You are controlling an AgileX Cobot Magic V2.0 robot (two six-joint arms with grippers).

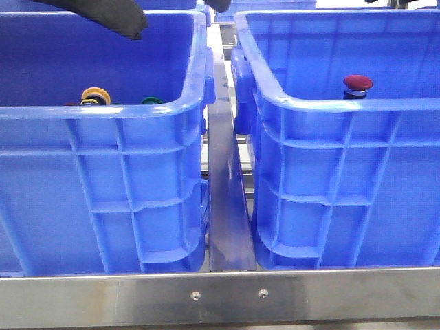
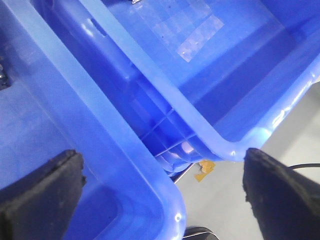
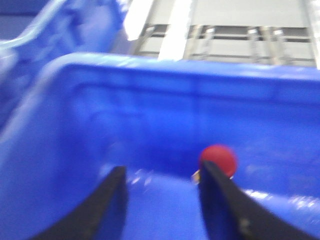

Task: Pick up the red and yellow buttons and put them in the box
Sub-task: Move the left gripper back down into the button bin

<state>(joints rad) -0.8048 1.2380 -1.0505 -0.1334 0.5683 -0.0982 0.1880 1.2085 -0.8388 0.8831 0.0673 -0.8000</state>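
Risk: right fingers (image 3: 162, 200) are spread and empty with the red button (image 3: 218, 160) well below the tips, inside the right box (image 1: 330, 103); closing now won't touch it. Left fingers (image 2: 160, 192) spread, empty, straddling box rims; yellow button (image 1: 95, 94) sits in the left box (image 1: 103, 113).

Industrial workshop: twin blue crates (image 1: 103, 172) on a steel-framed bench (image 1: 220, 295).

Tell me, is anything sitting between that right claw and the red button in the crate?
Nothing visible does. In the right wrist view the right gripper is open above the right crate, and the red button sits well below the fingertips on the bare blue floor. That picture is blurred, so small things could go unseen.
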